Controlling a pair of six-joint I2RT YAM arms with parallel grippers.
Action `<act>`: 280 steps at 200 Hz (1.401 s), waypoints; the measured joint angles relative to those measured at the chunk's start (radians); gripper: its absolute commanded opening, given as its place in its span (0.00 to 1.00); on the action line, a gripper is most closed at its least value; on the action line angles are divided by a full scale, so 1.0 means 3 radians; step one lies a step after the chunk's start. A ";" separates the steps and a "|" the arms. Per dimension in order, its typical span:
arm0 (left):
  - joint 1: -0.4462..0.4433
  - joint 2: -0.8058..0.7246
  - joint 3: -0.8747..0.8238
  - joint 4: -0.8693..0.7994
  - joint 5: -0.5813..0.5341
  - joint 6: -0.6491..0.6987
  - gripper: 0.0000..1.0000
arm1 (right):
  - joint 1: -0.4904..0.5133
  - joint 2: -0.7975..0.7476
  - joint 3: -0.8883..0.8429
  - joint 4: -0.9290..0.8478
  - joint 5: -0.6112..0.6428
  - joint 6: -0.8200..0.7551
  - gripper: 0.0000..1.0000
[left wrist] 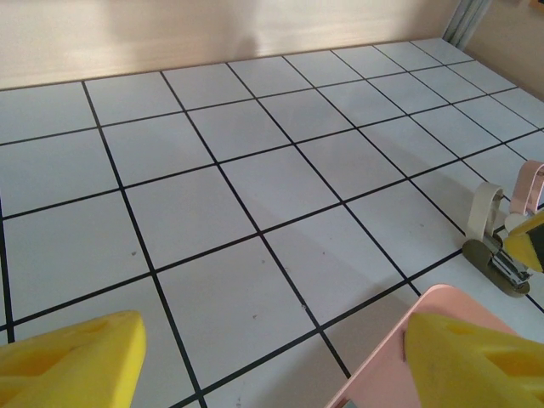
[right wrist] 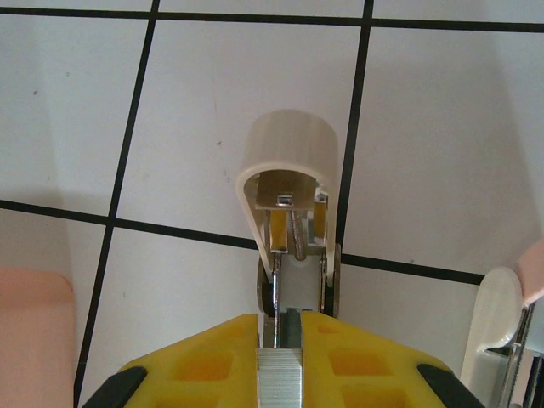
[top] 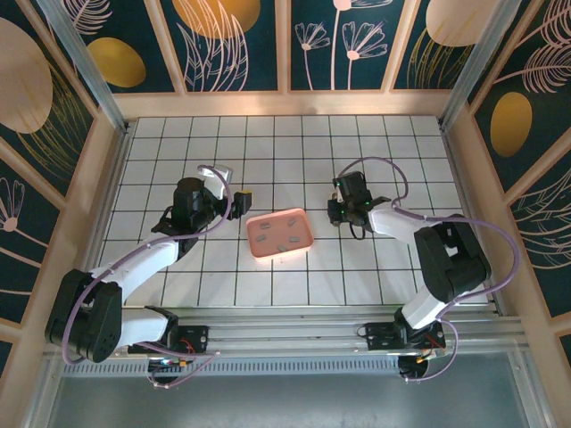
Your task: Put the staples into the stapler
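Observation:
The stapler [right wrist: 285,161] lies on the white tiles with its cream lid swung up and its metal channel exposed. My right gripper [right wrist: 280,327] is shut on a ridged silver strip of staples [right wrist: 280,382], whose front end meets the back of the channel. In the left wrist view the open stapler [left wrist: 497,263] sits at the right edge. Several dark staples [top: 287,234] lie in the pink tray [top: 310,234]. My left gripper [left wrist: 272,374] hangs open over bare tiles at the tray's far-left corner [left wrist: 399,357], holding nothing. From above, the left gripper [top: 241,198] and right gripper [top: 335,212] flank the tray.
A second small cream-and-metal piece [right wrist: 497,319] with a pink part beside it stands just right of the stapler. A wooden wall [left wrist: 212,34] borders the tiled floor at the back. Open tiles stretch behind and in front of the tray.

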 measured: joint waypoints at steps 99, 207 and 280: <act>0.0000 0.0015 0.0000 0.0001 0.0000 0.0000 0.79 | 0.0000 0.0075 0.0000 0.0013 0.0037 -0.0027 0.17; 0.0000 0.0069 0.0000 0.0001 0.0000 0.0000 0.79 | 0.0000 -0.0090 -0.0028 0.0117 0.0098 -0.0103 0.17; 0.0000 0.0069 0.0000 0.0001 0.0000 0.0000 0.78 | 0.0000 -0.0027 -0.0126 0.0139 0.0097 -0.0113 0.17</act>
